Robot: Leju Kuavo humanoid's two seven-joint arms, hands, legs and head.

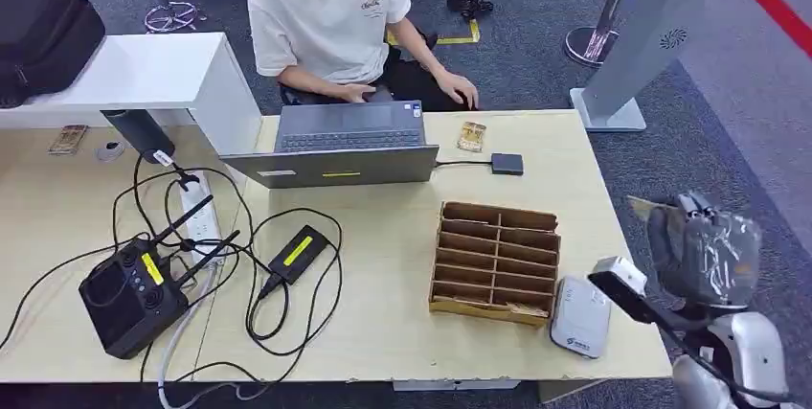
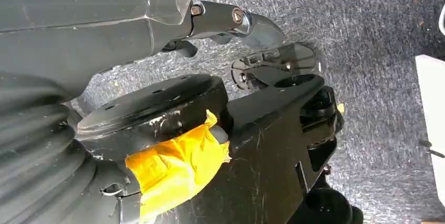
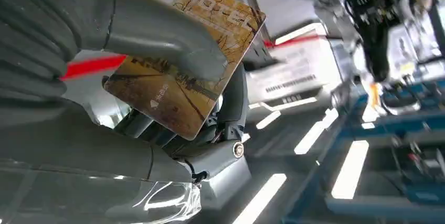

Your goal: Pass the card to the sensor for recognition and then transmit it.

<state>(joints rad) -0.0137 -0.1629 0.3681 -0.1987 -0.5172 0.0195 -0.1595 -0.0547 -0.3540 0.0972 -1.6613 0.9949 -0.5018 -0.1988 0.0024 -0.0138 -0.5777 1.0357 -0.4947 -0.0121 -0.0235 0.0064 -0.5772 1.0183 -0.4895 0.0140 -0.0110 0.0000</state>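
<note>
The right robot hand (image 1: 704, 246), grey and wrapped in glossy clear film, is raised off the right end of the desk (image 1: 383, 332) and pinches a flat, rectangular card (image 3: 183, 61) with a marbled brown-gold print between its thick thumb and darker fingers (image 3: 225, 129). On the pale wood-grain desk stands a brown cardboard rack (image 1: 495, 261) of slotted compartments, and just beside its right corner lies a rounded white card sensor (image 1: 580, 317). The left robot hand (image 2: 231, 22) hangs over speckled grey carpet (image 2: 378, 35); its fingers are spread open.
</note>
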